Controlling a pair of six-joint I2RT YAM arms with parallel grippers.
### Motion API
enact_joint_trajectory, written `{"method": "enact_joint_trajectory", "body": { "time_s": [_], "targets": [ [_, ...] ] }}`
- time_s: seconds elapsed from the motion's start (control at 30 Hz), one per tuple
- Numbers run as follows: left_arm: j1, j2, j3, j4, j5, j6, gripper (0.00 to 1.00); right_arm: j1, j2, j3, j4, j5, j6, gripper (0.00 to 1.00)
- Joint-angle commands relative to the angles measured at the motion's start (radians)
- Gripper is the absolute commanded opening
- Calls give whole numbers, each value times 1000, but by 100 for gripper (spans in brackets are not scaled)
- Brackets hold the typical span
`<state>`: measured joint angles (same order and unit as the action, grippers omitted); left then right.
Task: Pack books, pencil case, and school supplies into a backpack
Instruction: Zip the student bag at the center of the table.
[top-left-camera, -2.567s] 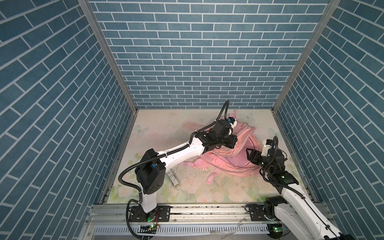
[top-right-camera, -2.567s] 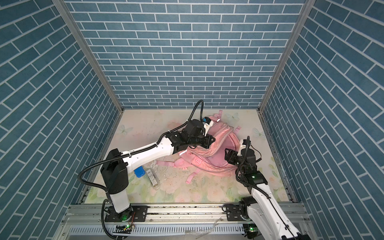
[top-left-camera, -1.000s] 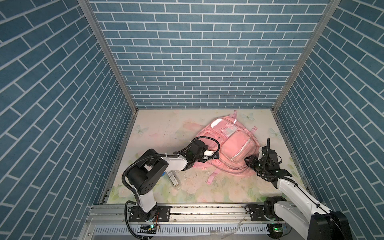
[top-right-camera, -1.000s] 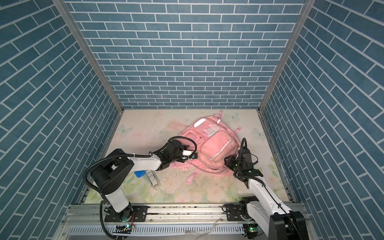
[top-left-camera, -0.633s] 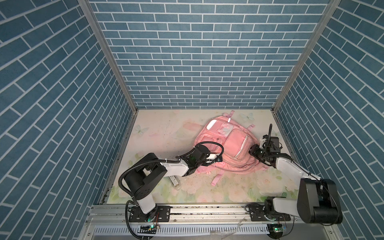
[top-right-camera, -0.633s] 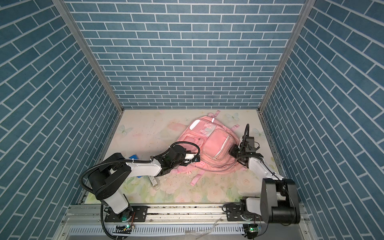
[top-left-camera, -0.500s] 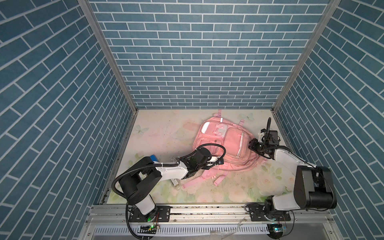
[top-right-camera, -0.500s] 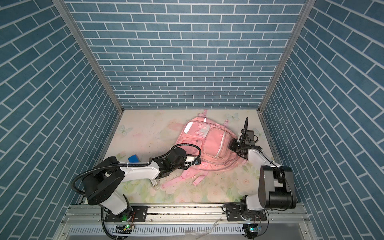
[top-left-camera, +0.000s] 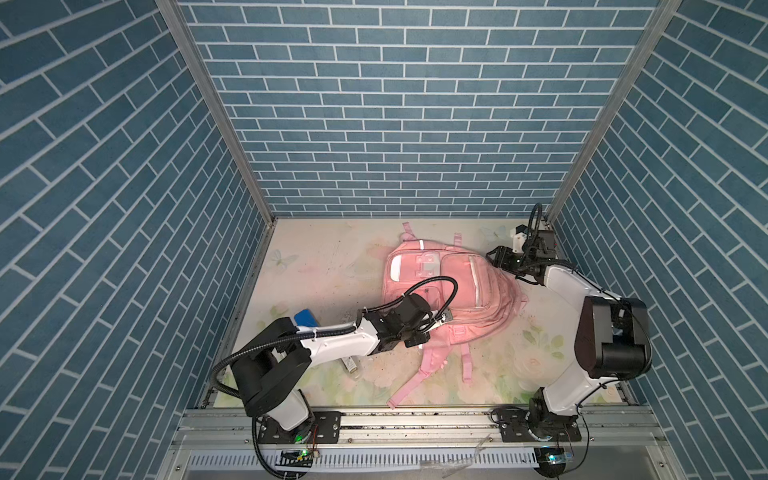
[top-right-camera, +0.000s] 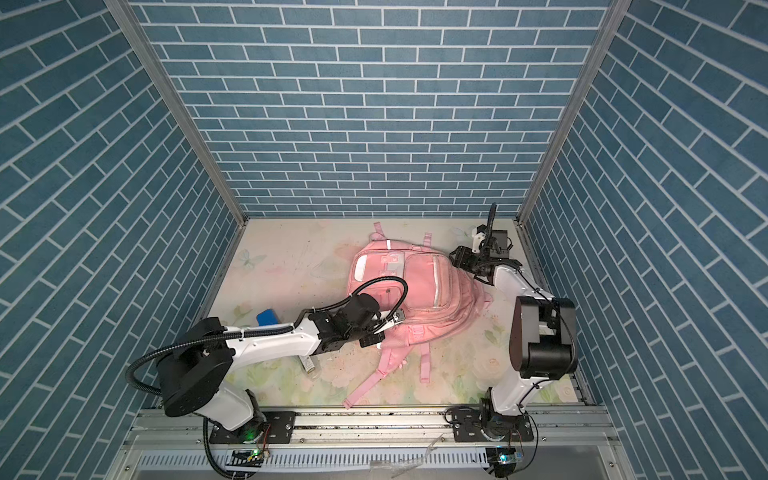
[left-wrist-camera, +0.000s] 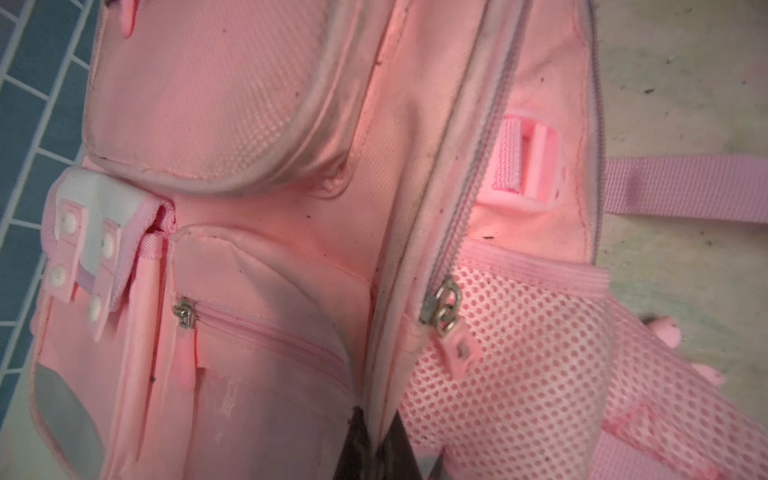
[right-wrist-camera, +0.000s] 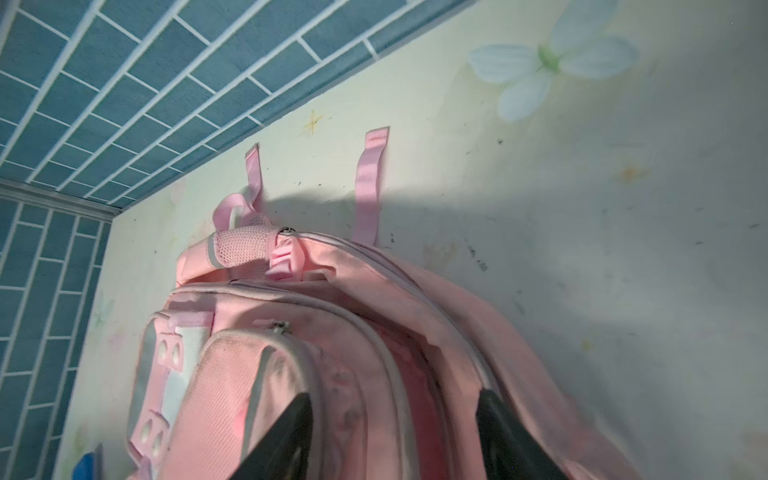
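One backpack (top-left-camera: 494, 291), one sharpener (top-left-camera: 305, 319). Both arms reach forward: left gripper (top-left-camera: 441, 318) pinches the backpack's 7 o'clock edge; right gripper (top-left-camera: 496, 257) gapes at 2 o'clock.

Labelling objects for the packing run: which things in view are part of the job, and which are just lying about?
Job: backpack, pinched by the shut left gripper; open right gripper over its edge; blue sharpener; small grey item, part-hidden under the left arm, likely a supply.
Lying about: floral mat; clear scrap in front of it.
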<state>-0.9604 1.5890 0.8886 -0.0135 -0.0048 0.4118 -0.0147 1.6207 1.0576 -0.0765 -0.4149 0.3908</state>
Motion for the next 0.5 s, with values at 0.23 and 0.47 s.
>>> {"method": "enact_joint_trajectory", "body": {
  "time_s": [0.23, 0.47],
  "targets": [
    [54, 25, 143, 17, 255, -364, 0, -55, -430, -343, 100, -34, -52, 62],
    [124, 46, 204, 61, 380, -572, 0, 330, -789, -665, 298, 159, -225, 52]
  ]
}}
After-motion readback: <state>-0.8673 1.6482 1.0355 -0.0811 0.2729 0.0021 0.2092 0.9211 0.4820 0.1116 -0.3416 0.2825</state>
